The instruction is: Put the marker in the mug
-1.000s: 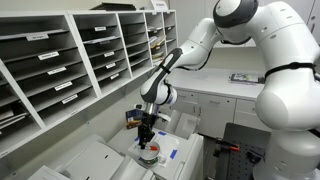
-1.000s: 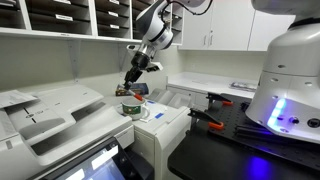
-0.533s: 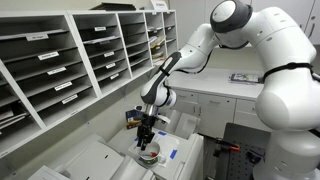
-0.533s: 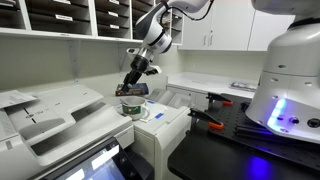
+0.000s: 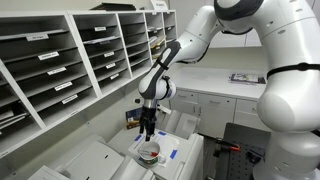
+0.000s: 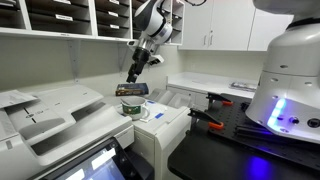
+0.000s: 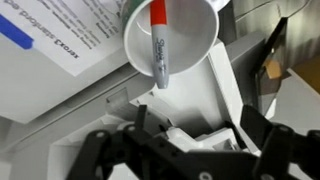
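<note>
- The marker (image 7: 160, 55) is already in the mug (image 7: 198, 45). Its red cap is down and its pale barrel leans against the rim, with the upper end up toward the near side of the mug in the wrist view.
- The end effector (image 7: 190, 128) is spread wide and grips nothing. In an exterior view it hangs (image 5: 148, 128) straight above the mug, clear of the rim.
- The mug stands upright on the white copier (image 7: 60, 105), beside or partly on a printed sheet (image 7: 50, 40) with a blue mark at its far left. I cannot tell whether its base overlaps the paper.
- By my reading the task is as good as done, and what remains is to leave without knocking anything.
- The marker looks light and stiff, with a smooth and probably slick plastic barrel.
  - It should be pinched across the barrel, not along it.
  - Only its uncapped upper part is within reach here, so that is where a grip would have to go.
- The mug looks rigid, heavier than the marker, and likely to chip if knocked.
  - It seems about as wide as the spread fingers, so gripping it from outside would be tight.
  - One finger inside the rim and one outside, on the side away from the marker, is the safer hold.
- A mug resting on paper may slide from a light nudge — so a straight vertical retreat is the cautious choice.
</note>
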`<state>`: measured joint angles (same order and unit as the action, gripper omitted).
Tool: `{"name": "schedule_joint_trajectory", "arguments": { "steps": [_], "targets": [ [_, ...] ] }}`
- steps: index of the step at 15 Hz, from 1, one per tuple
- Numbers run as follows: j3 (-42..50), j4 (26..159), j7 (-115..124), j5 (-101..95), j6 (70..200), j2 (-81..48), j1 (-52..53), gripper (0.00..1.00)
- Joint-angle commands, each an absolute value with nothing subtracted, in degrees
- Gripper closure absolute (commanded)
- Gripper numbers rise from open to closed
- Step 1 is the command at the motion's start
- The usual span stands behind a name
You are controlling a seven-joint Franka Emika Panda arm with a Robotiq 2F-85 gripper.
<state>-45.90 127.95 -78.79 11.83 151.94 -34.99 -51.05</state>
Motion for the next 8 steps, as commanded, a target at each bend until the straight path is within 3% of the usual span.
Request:
{"name": "schedule_joint_trajectory", "arguments": {
  "steps": [1,8],
  "targets": [
    [-39.19,131.33,-70.73,12.52,148.64,-22.79,-44.1,0.0],
    [-14.38,134.43,-55.76,3.59,138.39,-10.11,-20.31,0.0]
  ]
}}
